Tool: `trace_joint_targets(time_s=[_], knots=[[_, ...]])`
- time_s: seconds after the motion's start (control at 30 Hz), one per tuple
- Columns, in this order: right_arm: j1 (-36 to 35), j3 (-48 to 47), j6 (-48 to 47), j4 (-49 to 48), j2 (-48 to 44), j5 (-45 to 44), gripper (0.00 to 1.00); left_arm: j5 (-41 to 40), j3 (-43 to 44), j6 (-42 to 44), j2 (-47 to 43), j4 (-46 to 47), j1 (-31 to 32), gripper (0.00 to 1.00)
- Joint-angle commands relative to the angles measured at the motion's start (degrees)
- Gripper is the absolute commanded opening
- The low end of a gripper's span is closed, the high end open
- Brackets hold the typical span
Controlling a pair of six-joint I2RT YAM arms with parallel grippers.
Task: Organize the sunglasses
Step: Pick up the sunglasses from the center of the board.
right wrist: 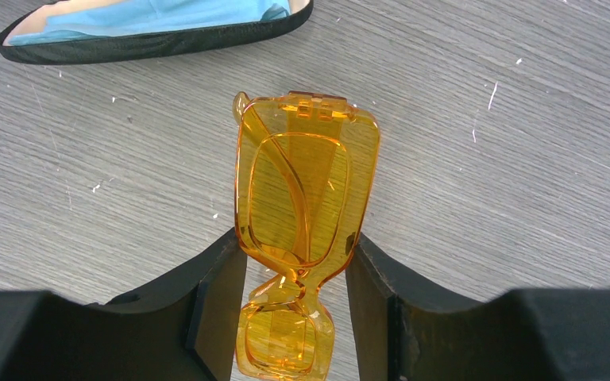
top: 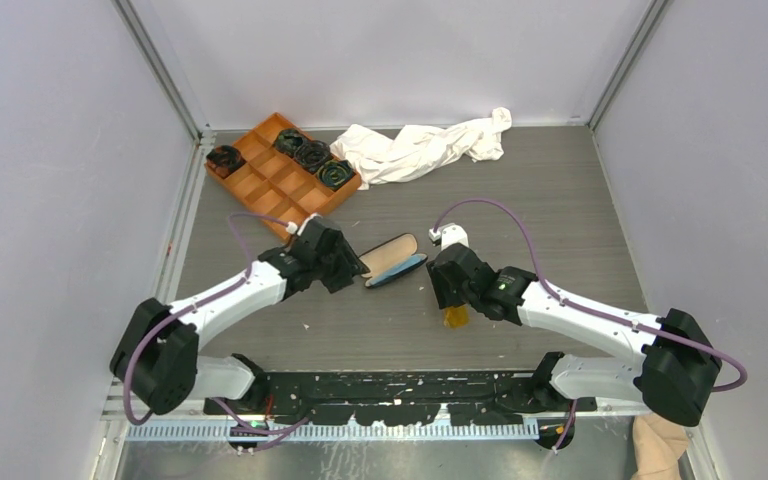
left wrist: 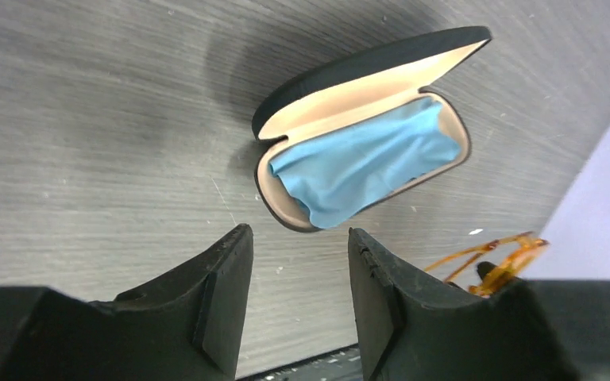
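Observation:
The sunglasses (right wrist: 306, 190), folded, with translucent orange lenses, hang lengthwise between the fingers of my right gripper (right wrist: 295, 236). Its fingertips press on both sides of one lens, so it is shut on them just above the table. From above they show as an orange patch (top: 455, 318) under that gripper (top: 452, 300). The black case (left wrist: 365, 103) lies open on the table with a light blue cloth (left wrist: 365, 163) inside. My left gripper (left wrist: 300, 238) hovers open just short of the case's near end, holding nothing. In the left wrist view the sunglasses (left wrist: 496, 258) peek out at the right.
An orange divided tray (top: 280, 175) holding dark coiled items sits at the back left. A crumpled white cloth (top: 425, 148) lies beside it at the back. Grey walls close in the table on the left, right and back.

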State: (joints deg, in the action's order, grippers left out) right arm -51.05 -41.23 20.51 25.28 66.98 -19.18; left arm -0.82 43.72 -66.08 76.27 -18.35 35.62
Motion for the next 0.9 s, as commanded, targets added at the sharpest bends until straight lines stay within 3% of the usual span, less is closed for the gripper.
trace_joint_targets(time_s=[0.0, 0.2, 0.87], knots=[[-0.39, 0.05, 0.92, -2.29, -0.88, 0.0, 0.34, 1.29, -2.18, -10.87, -3.93, -3.53, 0.05, 0.47], [-0.38, 0.09, 1.11, -2.59, -0.97, -0.17, 0.34, 9.33, -7.38, -17.65, -2.87, 7.26, -1.82, 0.43], [-0.37, 0.81, 1.53, -1.77, -2.9, -1.15, 0.34, 15.08, -13.56, -27.97, 8.08, 29.25, -4.24, 0.37]])
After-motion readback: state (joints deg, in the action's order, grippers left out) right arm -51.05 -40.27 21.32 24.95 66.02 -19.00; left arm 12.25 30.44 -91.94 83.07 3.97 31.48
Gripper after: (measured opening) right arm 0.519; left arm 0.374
